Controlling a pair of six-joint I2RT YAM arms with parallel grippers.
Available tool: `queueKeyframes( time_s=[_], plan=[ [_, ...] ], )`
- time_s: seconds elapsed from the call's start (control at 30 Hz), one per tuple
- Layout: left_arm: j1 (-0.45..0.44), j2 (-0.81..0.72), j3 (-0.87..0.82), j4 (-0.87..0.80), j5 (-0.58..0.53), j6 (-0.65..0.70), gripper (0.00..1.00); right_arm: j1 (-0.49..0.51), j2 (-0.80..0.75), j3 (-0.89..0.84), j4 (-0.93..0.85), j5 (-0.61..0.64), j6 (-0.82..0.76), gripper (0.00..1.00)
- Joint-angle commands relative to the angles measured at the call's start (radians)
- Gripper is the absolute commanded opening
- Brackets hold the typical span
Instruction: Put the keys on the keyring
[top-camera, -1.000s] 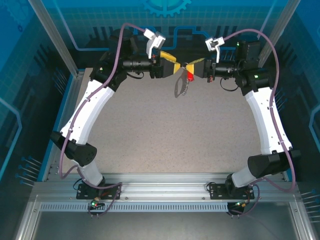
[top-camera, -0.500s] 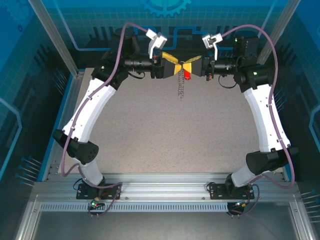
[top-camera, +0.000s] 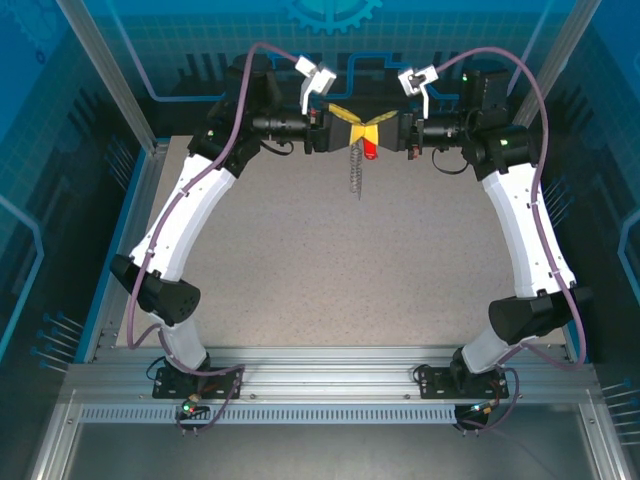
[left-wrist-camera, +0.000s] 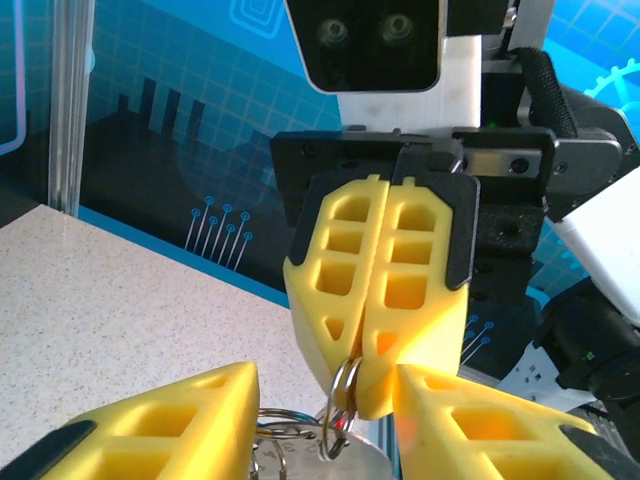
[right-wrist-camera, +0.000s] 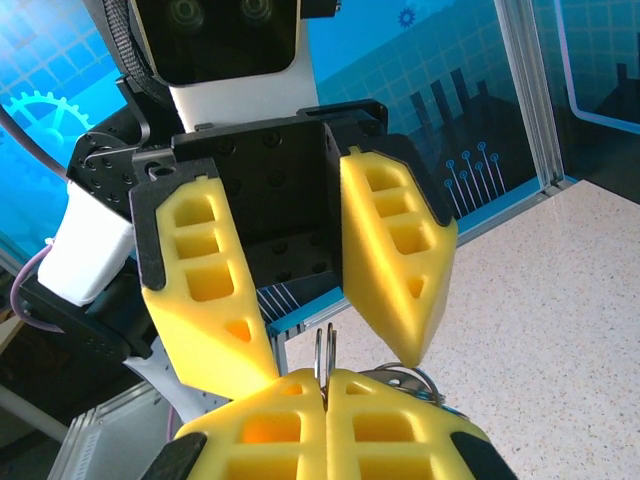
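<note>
Right gripper (left-wrist-camera: 365, 392) clamped on wire ring (left-wrist-camera: 343, 385) of keyring (top-camera: 355, 178), raised over far side of table (top-camera: 330, 270). Left gripper (right-wrist-camera: 332, 342) fingers apart, straddling that ring. Key (top-camera: 370, 150) hangs just under fingertips. Versus second ago: grippers closer together, keyring dangles straight instead of swung left.

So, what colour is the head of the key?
Bright red; the key shows best in the top external view.
</note>
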Motion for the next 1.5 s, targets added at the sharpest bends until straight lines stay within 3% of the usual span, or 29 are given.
queueKeyframes(
  time_s=[0.0, 0.2, 0.4, 0.8, 1.13, 1.27, 1.4, 1.47],
  plan=[
    [0.020, 0.002, 0.024, 0.064, 0.041, -0.041, 0.33, 0.012, 0.003, 0.030, -0.019, -0.019, -0.020, 0.00],
    [0.027, 0.000, 0.021, 0.065, 0.059, -0.047, 0.28, 0.011, 0.002, 0.030, -0.016, -0.008, -0.019, 0.00],
    [0.027, -0.006, -0.006, 0.065, 0.064, -0.045, 0.41, 0.011, 0.000, 0.030, -0.011, -0.009, -0.014, 0.00],
    [0.027, -0.010, -0.042, 0.069, 0.062, -0.046, 0.39, 0.004, -0.007, 0.025, -0.008, -0.010, -0.015, 0.00],
    [0.020, -0.016, -0.067, 0.119, 0.066, -0.079, 0.18, 0.003, -0.009, 0.019, 0.000, -0.018, -0.011, 0.00],
    [0.010, -0.016, -0.067, 0.144, 0.061, -0.091, 0.00, 0.002, -0.015, 0.012, 0.001, -0.022, -0.009, 0.00],
    [0.007, -0.026, -0.096, 0.217, 0.038, -0.131, 0.00, -0.004, -0.026, -0.004, 0.005, -0.025, 0.001, 0.00],
    [0.008, -0.055, -0.149, 0.304, -0.007, -0.163, 0.00, -0.012, -0.040, -0.027, 0.022, -0.023, 0.017, 0.07]
  ],
)
